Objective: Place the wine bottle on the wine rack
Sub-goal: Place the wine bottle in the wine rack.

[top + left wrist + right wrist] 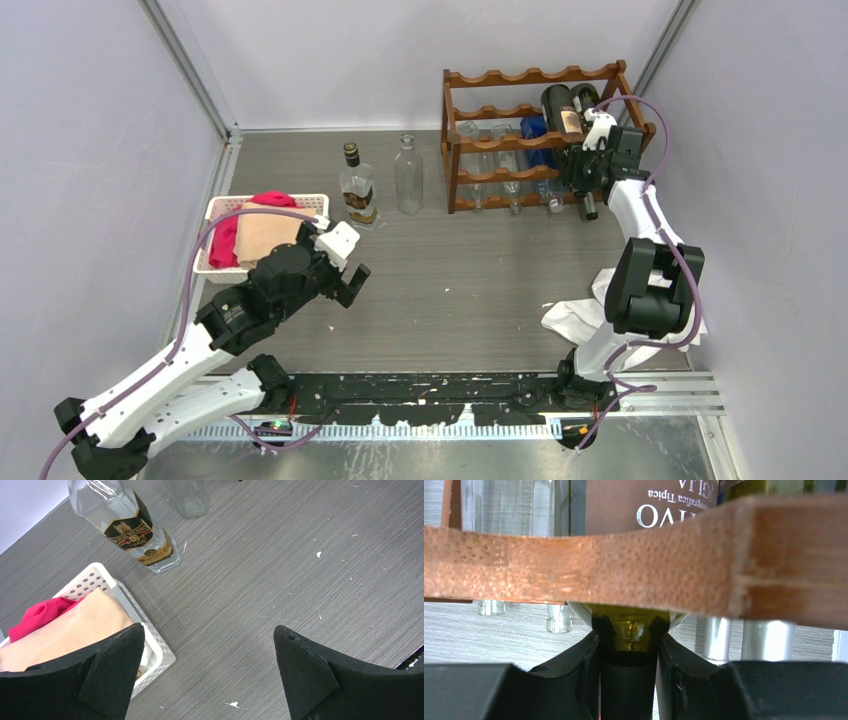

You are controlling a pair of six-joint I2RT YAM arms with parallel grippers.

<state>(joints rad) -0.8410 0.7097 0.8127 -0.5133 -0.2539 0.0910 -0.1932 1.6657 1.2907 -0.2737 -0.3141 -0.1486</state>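
The reddish-brown wooden wine rack point(510, 78) stands at the table's back right. A dark green wine bottle point(563, 112) with a brown label lies at the rack's right end, neck pointing toward me. My right gripper point(590, 170) is shut on that neck. In the right wrist view the fingers clamp the bottle's dark-capped neck point(628, 680) on both sides, just below a scalloped rail point(574, 565) that crosses in front of the label; the gripper point(628, 645) sits under the bottle's shoulder. My left gripper point(352, 283) point(208, 628) hovers open over bare table beside the basket, holding nothing.
A whisky bottle point(358, 188) point(135, 530) and a clear glass bottle point(407, 175) point(187, 497) stand upright left of the rack. A white basket point(222, 210) point(150, 635) holds red and beige cloths. A white cloth point(580, 315) lies by the right arm. The rack also holds a blue bottle point(535, 135) and clear ones.
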